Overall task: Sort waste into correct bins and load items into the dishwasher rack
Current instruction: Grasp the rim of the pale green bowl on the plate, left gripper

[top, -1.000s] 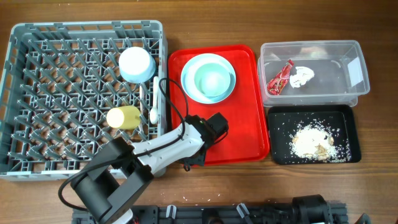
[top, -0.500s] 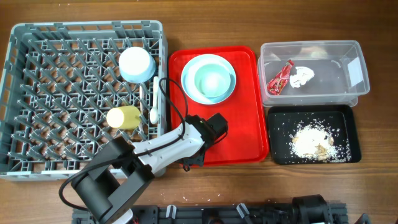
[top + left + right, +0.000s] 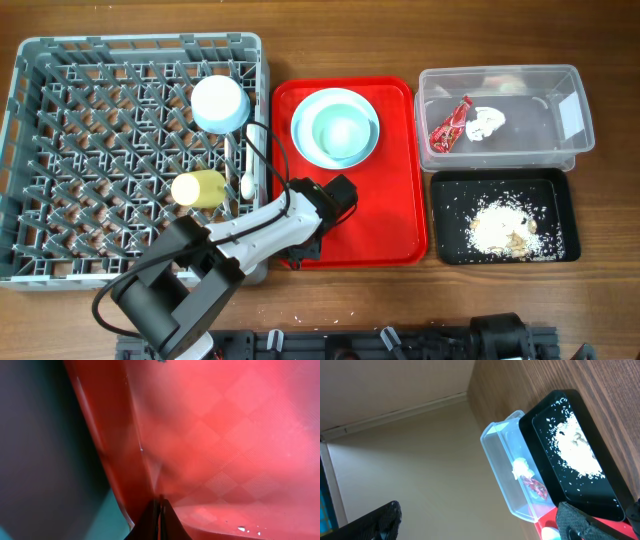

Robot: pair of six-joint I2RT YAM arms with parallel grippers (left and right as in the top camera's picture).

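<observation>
My left gripper (image 3: 303, 252) is shut on the front-left rim of the red tray (image 3: 390, 200); the left wrist view shows its fingertips (image 3: 160, 520) pinched on that rim (image 3: 125, 460). On the tray a pale green bowl (image 3: 343, 132) sits in a light blue plate (image 3: 300, 125). The grey dishwasher rack (image 3: 90, 150) holds a small light blue bowl (image 3: 220, 102), a yellow cup (image 3: 198, 188) and white cutlery (image 3: 246, 170). The clear tub (image 3: 560, 80) holds a red wrapper (image 3: 450, 124) and a tissue (image 3: 486, 122). The black tray (image 3: 560, 190) holds rice scraps (image 3: 503, 228). My right gripper (image 3: 477, 522) is open and empty.
The right wrist view looks from the side at the black tray (image 3: 615, 495), the clear tub (image 3: 500, 460) and a corner of the red tray (image 3: 547, 522). The right arm is partly in the overhead view, at the bottom right edge. Bare wood shows along the table's front edge (image 3: 480, 300).
The red tray has slid a little to the left toward the rack, with my left gripper holding its rim. Everything else stays put.
</observation>
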